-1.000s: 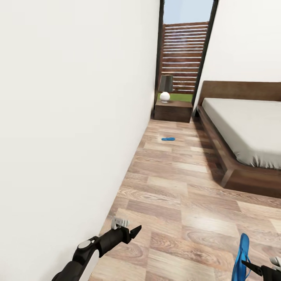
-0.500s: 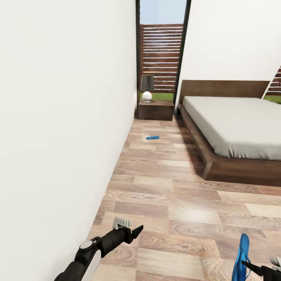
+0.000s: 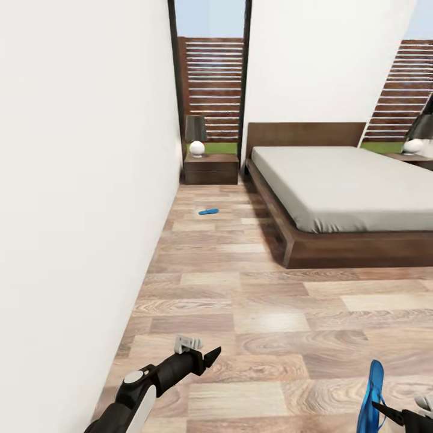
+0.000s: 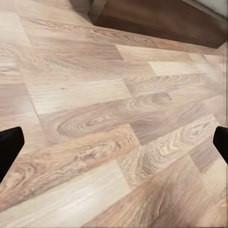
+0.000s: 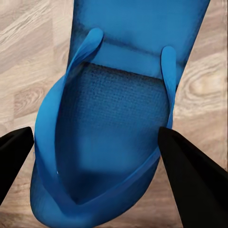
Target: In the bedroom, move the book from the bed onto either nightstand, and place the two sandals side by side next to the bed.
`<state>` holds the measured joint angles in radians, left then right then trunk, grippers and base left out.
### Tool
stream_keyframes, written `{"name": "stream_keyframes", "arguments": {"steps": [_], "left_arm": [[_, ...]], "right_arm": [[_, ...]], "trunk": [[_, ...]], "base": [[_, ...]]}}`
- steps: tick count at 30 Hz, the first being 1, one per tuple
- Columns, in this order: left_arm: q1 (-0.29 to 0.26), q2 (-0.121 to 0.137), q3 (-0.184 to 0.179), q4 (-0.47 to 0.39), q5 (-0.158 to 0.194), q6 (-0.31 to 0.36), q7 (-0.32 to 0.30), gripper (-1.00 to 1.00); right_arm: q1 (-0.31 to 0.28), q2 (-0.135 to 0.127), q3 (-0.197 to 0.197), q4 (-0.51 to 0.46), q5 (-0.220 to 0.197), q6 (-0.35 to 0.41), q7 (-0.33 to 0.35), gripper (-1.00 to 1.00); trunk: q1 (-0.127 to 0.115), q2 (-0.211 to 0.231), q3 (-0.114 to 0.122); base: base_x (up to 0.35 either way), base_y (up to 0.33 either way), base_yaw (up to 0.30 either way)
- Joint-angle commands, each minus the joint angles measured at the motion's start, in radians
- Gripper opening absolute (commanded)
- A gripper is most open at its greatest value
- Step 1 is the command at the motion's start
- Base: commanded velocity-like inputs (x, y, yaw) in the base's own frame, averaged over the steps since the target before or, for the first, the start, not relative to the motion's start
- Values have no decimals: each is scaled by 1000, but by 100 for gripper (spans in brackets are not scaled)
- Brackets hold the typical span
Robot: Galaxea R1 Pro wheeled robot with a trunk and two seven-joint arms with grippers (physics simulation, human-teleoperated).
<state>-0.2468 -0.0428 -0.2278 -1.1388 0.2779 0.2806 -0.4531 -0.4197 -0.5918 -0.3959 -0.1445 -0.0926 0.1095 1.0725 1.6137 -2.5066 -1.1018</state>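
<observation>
Right gripper (image 3: 385,412) is clamping one sandal (image 3: 371,397); left gripper (image 4: 114,142) is hanging spread over the floor (image 3: 270,313); another sandal (image 3: 208,211) is lying near the nightstand (image 3: 211,169).

Open floor (image 3: 240,288) between wall (image 3: 72,180), bed (image 3: 337,192)

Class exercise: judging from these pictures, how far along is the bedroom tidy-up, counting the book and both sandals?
Nothing looks finished. In hand: the right claw grips one blue sandal above the floor. Left: the other sandal lies by the wall, away from the bed. No book can be made out on the mattress or the nightstand.
</observation>
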Motion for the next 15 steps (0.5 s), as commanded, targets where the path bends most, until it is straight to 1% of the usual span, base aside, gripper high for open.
{"name": "stream_keyframes", "arguments": {"steps": [1,9,12,15], "left_arm": [[0,0,1,-1,11,10,-1,100],[0,0,1,-1,11,9,-1,100],[0,0,1,11,11,9,-1,100],[0,-1,1,27,11,8,-1,100]], "right_arm": [[-1,0,2,0,-10,10,3,-100],[-1,0,2,0,-10,10,3,-100],[-1,0,2,0,-10,10,3,-100],[-1,1,2,0,-9,10,3,-100]], "trunk": [[0,0,-1],[0,0,-1],[0,0,-1],[0,0,-1]], "base": [[0,-45,-282],[0,-13,-282],[0,-1,-265],[0,0,-42]]}}
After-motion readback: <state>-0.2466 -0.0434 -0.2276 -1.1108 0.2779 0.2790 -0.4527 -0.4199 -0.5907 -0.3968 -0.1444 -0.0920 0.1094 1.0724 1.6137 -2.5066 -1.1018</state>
